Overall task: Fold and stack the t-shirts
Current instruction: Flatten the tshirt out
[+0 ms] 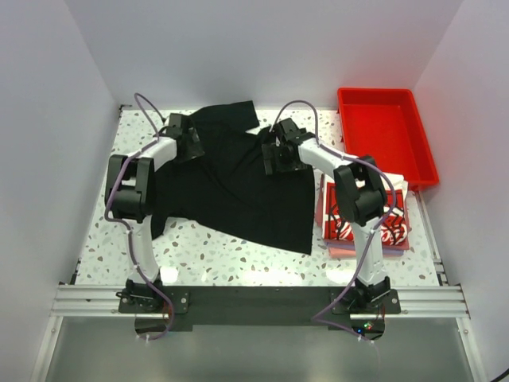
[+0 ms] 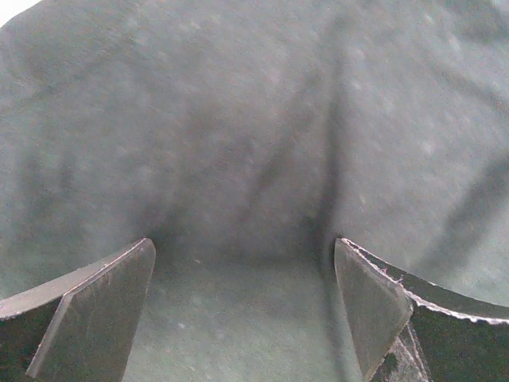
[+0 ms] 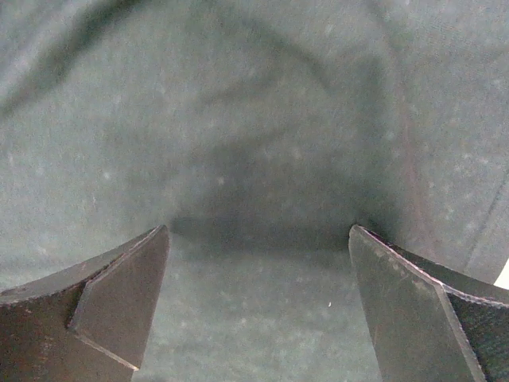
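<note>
A plain black t-shirt [image 1: 238, 191] lies spread over the middle of the speckled table. My left gripper [image 1: 188, 137] is over its far left part, jaws open, tips pressed down on the black cloth [image 2: 246, 159]. My right gripper [image 1: 280, 151] is over its far right part, jaws open, tips down on the cloth [image 3: 254, 151]. Nothing sits between either pair of fingers but flat cloth. A folded white t-shirt with red-and-black print [image 1: 390, 227] lies on a pinkish folded one [image 1: 343, 248] at the right, partly hidden by the right arm.
A red plastic tray [image 1: 387, 131] stands at the far right corner. White walls close in the left, back and right sides. The table's near edge has a metal rail [image 1: 254, 301] with both arm bases.
</note>
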Tool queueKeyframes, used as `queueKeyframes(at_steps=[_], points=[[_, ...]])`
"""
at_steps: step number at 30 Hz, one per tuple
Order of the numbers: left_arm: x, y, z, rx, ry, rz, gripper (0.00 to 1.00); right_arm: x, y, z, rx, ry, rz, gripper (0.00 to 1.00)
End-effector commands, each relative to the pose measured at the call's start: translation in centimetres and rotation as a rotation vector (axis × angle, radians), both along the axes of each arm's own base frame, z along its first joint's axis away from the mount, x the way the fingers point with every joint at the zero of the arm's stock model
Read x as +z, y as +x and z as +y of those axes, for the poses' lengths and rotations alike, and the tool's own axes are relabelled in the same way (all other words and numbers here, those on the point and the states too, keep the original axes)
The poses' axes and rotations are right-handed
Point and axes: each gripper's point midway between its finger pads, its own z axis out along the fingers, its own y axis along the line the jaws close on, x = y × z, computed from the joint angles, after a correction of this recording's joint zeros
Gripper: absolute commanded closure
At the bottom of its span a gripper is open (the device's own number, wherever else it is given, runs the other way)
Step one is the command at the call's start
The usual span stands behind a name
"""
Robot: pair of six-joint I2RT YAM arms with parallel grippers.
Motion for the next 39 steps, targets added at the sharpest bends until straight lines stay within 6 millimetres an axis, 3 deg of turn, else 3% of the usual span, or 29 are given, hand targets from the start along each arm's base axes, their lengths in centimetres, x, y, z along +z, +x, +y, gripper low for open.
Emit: queueKeyframes(at_steps=[1,4,6,7,8,10,11,12,13,17,21,22,23,24,25,26,27,28,29,30,31,32,33,34,35,36,37,38,39], points=[[-0.5,0.8,2.6,0.050,0.017,0.001,0.00,-0.5,2.2,-1.1,-0.015,-0.044,0.000,0.01],[-1.9,0.1,3.7,0.100,0.015,0.040,0.00,-0.5,3.9,-1.2,-0.015,-0.049,-0.005,0.01],[-2.6,-0.8,4.3,0.130,0.017,0.078,0.00,-2.2,4.8,-1.9,-0.028,-0.052,0.019,0.01],[-3.1,-1.6,4.8,0.155,0.032,0.096,0.00,-1.4,6.1,-1.8,-0.029,-0.036,-0.006,0.01],[-2.8,-1.9,5.0,0.168,0.032,0.094,0.00,-3.0,6.6,-2.7,-0.043,-0.045,0.021,0.01],[-3.3,-3.4,5.0,0.175,0.029,0.117,0.00,-2.3,8.7,-3.1,-0.048,-0.036,-0.008,0.01],[-2.5,-3.5,5.0,0.186,0.019,0.094,0.00,-2.5,9.4,-3.9,-0.061,-0.039,-0.009,0.01],[-2.4,-4.0,5.0,0.193,0.015,0.092,0.00,-3.6,9.9,-4.2,-0.053,-0.044,0.000,0.01],[-2.7,-4.9,5.0,0.195,0.016,0.103,0.00,-2.9,11.0,-4.0,-0.047,-0.020,-0.028,0.01],[0.5,-3.7,4.9,0.187,0.007,0.028,0.00,-1.4,13.2,-3.6,0.001,0.035,-0.075,0.01],[5.2,-2.4,4.1,0.154,-0.022,-0.054,0.00,4.2,13.9,-2.0,0.071,0.112,-0.176,0.01],[5.5,-3.0,3.6,0.137,-0.040,-0.055,0.00,6.8,13.3,-1.5,0.084,0.132,-0.206,0.01],[7.6,-3.3,3.1,0.128,-0.061,-0.104,0.00,8.0,13.0,-1.0,0.100,0.153,-0.222,0.01],[8.1,-3.9,2.6,0.122,-0.078,-0.115,0.00,7.8,11.7,-0.9,0.117,0.150,-0.205,0.01],[8.7,-5.7,1.5,0.112,-0.117,-0.125,0.00,10.8,10.9,0.1,0.146,0.165,-0.257,0.01],[8.9,-6.7,0.8,0.102,-0.137,-0.128,0.00,11.9,10.1,0.5,0.165,0.169,-0.273,0.01],[8.9,-7.8,0.2,0.097,-0.156,-0.128,0.00,10.5,8.4,0.5,0.178,0.154,-0.231,0.01],[7.0,-10.4,-0.9,0.109,-0.180,-0.078,0.00,13.1,7.0,1.2,0.197,0.167,-0.269,0.01],[8.3,-11.8,-1.6,0.099,-0.199,-0.111,0.00,13.6,6.4,1.3,0.199,0.177,-0.285,0.01],[8.0,-13.2,-2.2,0.097,-0.213,-0.106,0.00,11.4,4.4,1.2,0.178,0.184,-0.226,0.01],[7.3,-15.8,-3.3,0.102,-0.246,-0.094,0.00,12.1,3.8,1.5,0.172,0.210,-0.247,0.01],[7.0,-16.9,-3.9,0.089,-0.272,-0.096,0.00,13.8,2.7,1.4,0.166,0.244,-0.276,0.01],[5.2,-19.2,-4.8,0.069,-0.309,-0.050,0.00,11.6,0.5,1.2,0.148,0.271,-0.210,0.01],[4.9,-20.1,-5.5,0.074,-0.347,-0.048,0.00,11.4,-0.5,1.3,0.147,0.292,-0.203,0.01],[5.9,-20.2,-6.2,0.047,-0.389,-0.105,0.00,13.0,-1.0,1.7,0.157,0.330,-0.252,0.01],[5.6,-20.8,-6.5,0.041,-0.410,-0.110,0.00,11.3,-2.5,1.4,0.143,0.333,-0.211,0.01],[3.7,-22.4,-6.5,0.057,-0.429,-0.074,0.00,11.1,-3.1,1.6,0.152,0.338,-0.211,0.01],[4.1,-22.0,-6.8,0.040,-0.453,-0.125,0.00,11.7,-3.7,1.6,0.158,0.344,-0.221,0.01],[2.7,-22.9,-6.5,0.049,-0.446,-0.109,0.00,10.9,-4.5,1.4,0.159,0.337,-0.201,0.01]])
